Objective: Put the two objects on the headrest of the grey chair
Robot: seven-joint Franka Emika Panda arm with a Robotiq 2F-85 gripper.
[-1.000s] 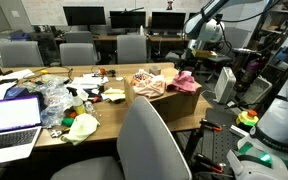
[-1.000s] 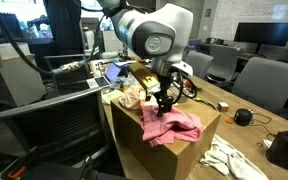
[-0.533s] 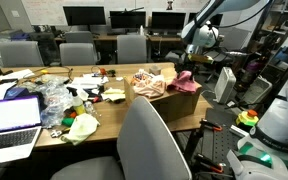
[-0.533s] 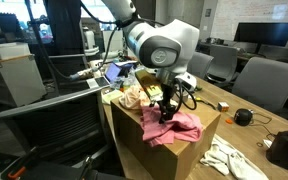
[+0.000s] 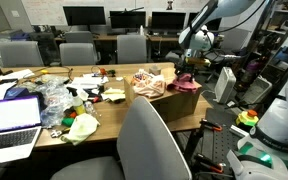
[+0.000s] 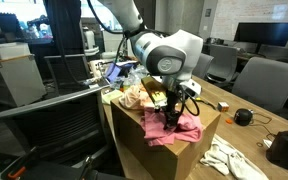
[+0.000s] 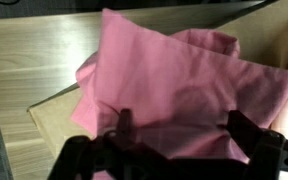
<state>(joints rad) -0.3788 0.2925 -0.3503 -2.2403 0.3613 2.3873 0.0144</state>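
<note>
- Gripper (image 7: pixel 181 138) spread wide, low over pink cloth (image 7: pixel 174 70); nothing held.
- Cloth lies atop cardboard box (image 6: pixel 144 150), beige cloth (image 6: pixel 133 97) just beside.

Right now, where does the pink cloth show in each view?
Exterior view: pink cloth right of centre, atop the cardboard box.
Exterior view: near centre, on the box's top.
Wrist view: fills most of the frame.
Shared landmark: the fingers poised over it.

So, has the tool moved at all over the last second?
Yes. In an exterior view the tool has dropped lower against the cardboard box, ending just over the pink cloth.
</note>
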